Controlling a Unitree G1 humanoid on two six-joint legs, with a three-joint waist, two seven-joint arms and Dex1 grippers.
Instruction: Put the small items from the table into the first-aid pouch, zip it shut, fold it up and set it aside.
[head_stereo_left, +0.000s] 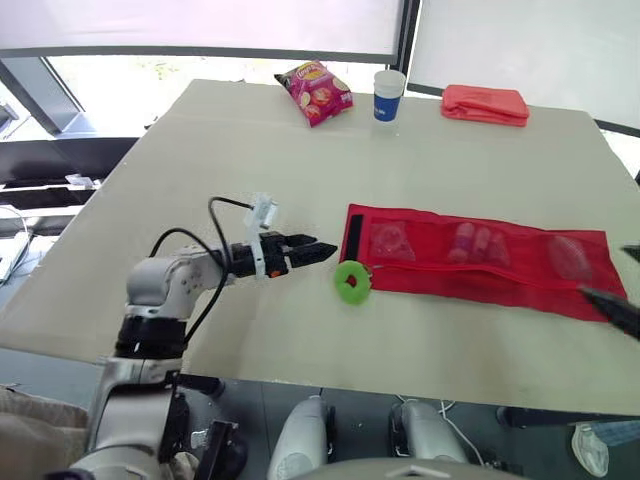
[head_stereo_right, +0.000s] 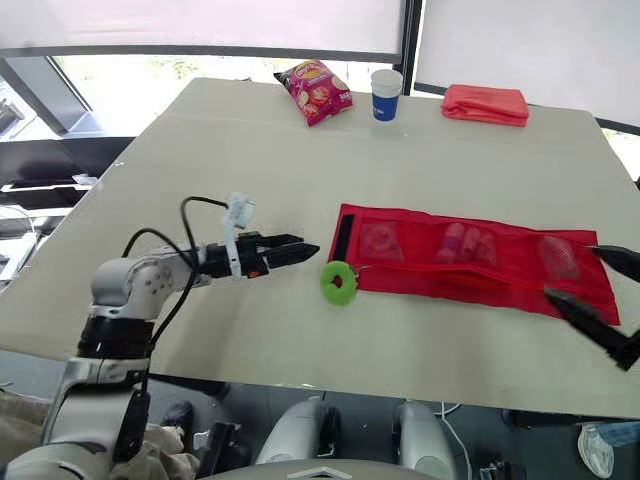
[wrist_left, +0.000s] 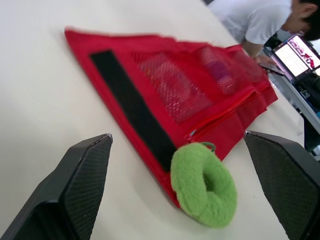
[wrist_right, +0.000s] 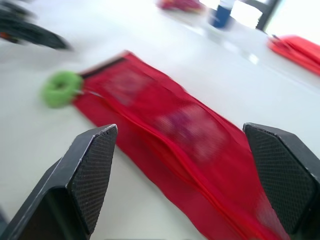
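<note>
The unfolded red first-aid pouch (head_stereo_left: 480, 262) lies on the desk (head_stereo_left: 200, 180), a green fuzzy ring (head_stereo_left: 352, 281) at its zipper end, between the wide-open, empty left claw (head_stereo_left: 325, 250) and right claw (head_stereo_right: 570, 272).

My left arm (head_stereo_right: 120, 285) is bent at the elbow, with the forearm lying nearly level and reaching toward my right. At its end, my left gripper (head_stereo_right: 306, 246) has its fingers spread wide. My right gripper (head_stereo_right: 570, 272) points toward my left — its two fingers are parted too, gripping nothing.
</note>
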